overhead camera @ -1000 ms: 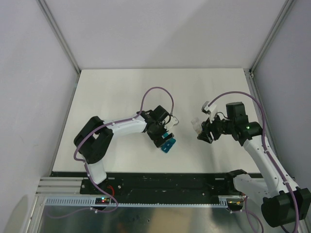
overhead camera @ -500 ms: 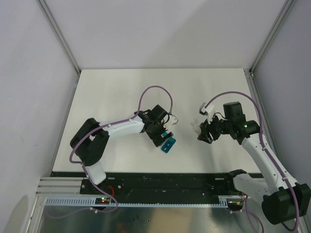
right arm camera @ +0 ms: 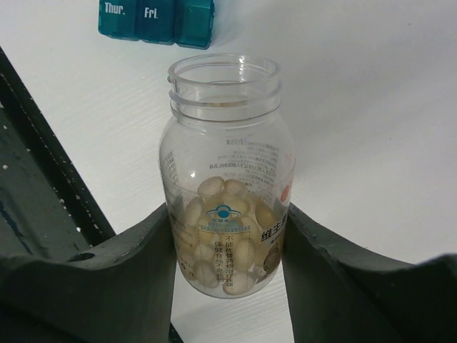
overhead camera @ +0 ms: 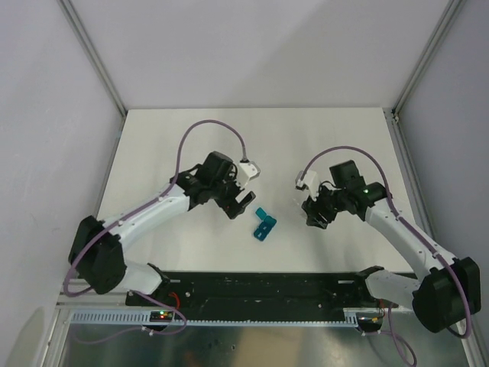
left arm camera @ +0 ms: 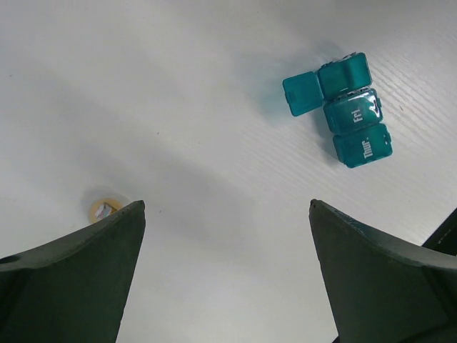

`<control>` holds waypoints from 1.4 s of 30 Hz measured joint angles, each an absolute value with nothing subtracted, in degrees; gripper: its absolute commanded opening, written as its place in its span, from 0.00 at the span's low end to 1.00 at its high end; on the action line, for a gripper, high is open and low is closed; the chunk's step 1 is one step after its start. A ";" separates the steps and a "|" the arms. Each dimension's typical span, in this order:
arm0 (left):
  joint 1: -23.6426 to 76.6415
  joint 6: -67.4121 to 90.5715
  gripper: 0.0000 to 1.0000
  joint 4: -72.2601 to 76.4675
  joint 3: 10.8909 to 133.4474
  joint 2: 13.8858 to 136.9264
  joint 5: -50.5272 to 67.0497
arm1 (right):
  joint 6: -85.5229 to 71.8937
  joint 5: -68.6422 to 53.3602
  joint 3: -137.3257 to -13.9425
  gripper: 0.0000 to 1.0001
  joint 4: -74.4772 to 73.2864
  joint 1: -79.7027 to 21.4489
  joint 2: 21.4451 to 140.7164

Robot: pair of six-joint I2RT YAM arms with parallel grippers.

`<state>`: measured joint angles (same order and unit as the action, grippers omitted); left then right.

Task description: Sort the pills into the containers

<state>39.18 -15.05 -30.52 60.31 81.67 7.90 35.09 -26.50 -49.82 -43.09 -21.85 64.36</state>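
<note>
The teal strip of three containers [overhead camera: 263, 224] lies on the white table between the arms. In the left wrist view the strip [left arm camera: 353, 114] shows "Fri" and "Thur" lids shut and the end lid [left arm camera: 302, 93] flipped open. My left gripper [overhead camera: 241, 200] is open and empty, just up and left of the strip; in its own view the gripper [left arm camera: 225, 207] frames bare table. My right gripper [overhead camera: 313, 210] is shut on a clear open bottle [right arm camera: 225, 179] holding pale oval pills [right arm camera: 225, 239], to the right of the strip [right arm camera: 157, 18].
A small round tan ring-shaped object [left arm camera: 104, 209] lies on the table, partly behind my left finger [left arm camera: 78, 279]. The white table [overhead camera: 176, 145] is bounded by grey walls at the back and sides and a black rail at the near edge.
My left gripper, which was down at the teal strip, has drawn back up and left and is off it. My right gripper has shifted slightly left with the bottle.
</note>
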 measured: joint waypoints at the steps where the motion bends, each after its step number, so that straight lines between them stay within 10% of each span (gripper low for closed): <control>1: 38.59 -15.14 1.00 -30.52 59.68 80.23 8.34 | 35.44 -25.87 -49.82 0.00 -42.78 -22.57 65.04; 29: 32.53 8.71 0.96 -26.39 80.07 83.94 45.84 | 32.12 -27.03 -67.02 0.00 -38.65 -33.36 68.05; 42: 36.29 20.56 0.76 -21.93 82.35 89.17 47.75 | 30.85 -27.94 -69.25 0.00 -39.00 -34.46 67.81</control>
<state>36.29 20.56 -21.93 82.35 89.17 47.75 30.85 -27.94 -69.25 -39.00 -34.46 67.81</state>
